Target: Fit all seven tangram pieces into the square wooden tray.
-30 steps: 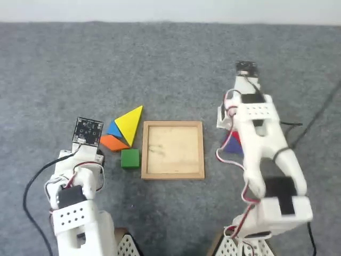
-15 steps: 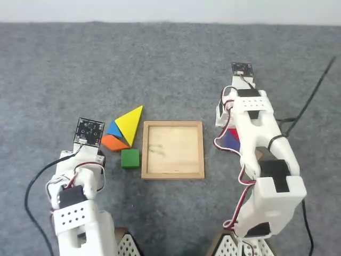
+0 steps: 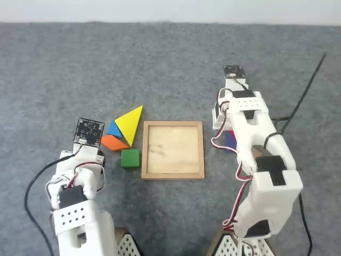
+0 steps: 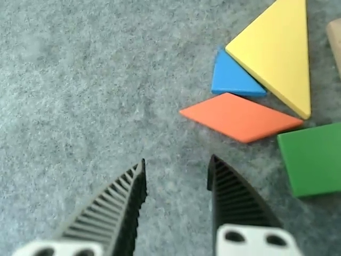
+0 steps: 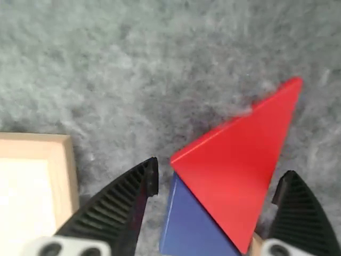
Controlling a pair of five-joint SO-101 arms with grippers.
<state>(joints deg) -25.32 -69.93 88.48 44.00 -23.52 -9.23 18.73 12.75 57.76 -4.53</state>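
Left tool [image 4: 177,162] spread, above the grey worktop [image 3: 170,64] near the orange parallelogram [image 4: 241,117]. Right tool [image 5: 221,170] spread too, straddling the red triangle [image 5: 240,160], that one overlapping a dark blue piece [image 5: 186,229], just right of the square wooden tray [image 3: 172,124]. Left of the tray, clustered: yellow triangle [image 3: 130,124], small blue triangle [image 3: 113,128], green square [image 3: 130,158].

White arms [image 3: 258,133] with black ribbed jaws and thin cables [image 3: 32,185].
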